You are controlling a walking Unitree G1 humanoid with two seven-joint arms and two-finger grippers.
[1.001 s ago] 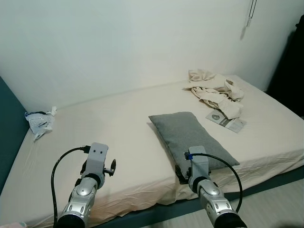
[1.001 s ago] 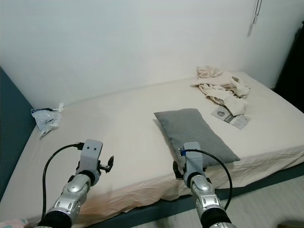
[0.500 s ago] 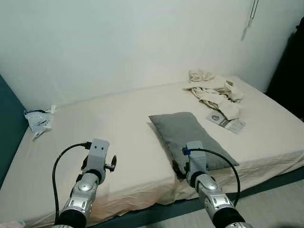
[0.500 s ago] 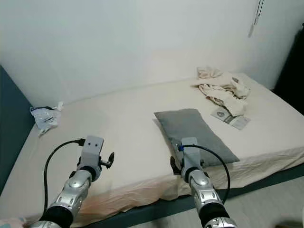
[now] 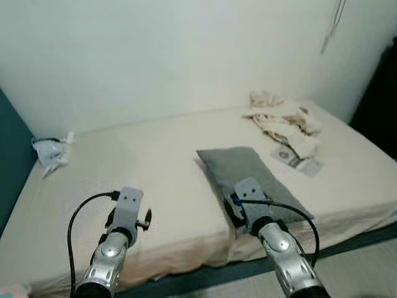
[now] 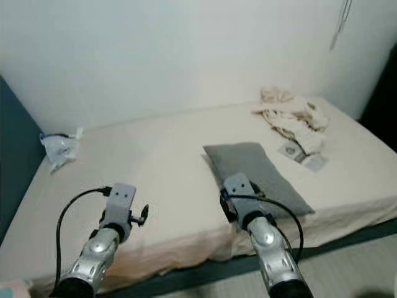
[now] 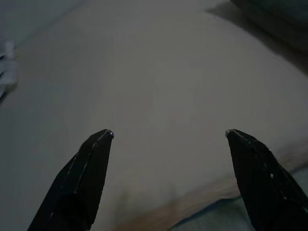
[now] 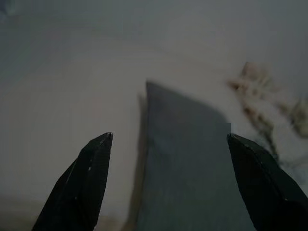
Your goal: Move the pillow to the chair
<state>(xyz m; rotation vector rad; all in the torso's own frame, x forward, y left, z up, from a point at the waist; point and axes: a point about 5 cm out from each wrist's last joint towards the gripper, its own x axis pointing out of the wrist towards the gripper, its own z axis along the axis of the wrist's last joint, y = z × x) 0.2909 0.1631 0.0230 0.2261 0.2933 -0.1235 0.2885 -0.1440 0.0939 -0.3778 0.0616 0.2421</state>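
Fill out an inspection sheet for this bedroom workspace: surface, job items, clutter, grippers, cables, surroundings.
Surface: bed with a cream sheet, wrinkled along the near edge.
Job's things: grey pillow lying flat near the bed's front edge; chair: nothing seen.
Clutter: crumpled cream cloth at the far right corner, a flat packet beside it, a plastic bag at the far left.
Grippers: left gripper open, over bare sheet; right gripper open, aimed at the pillow, not gripping it.
Cables: black cable looped on each wrist.
Surroundings: white wall, hanging cord, teal headboard.
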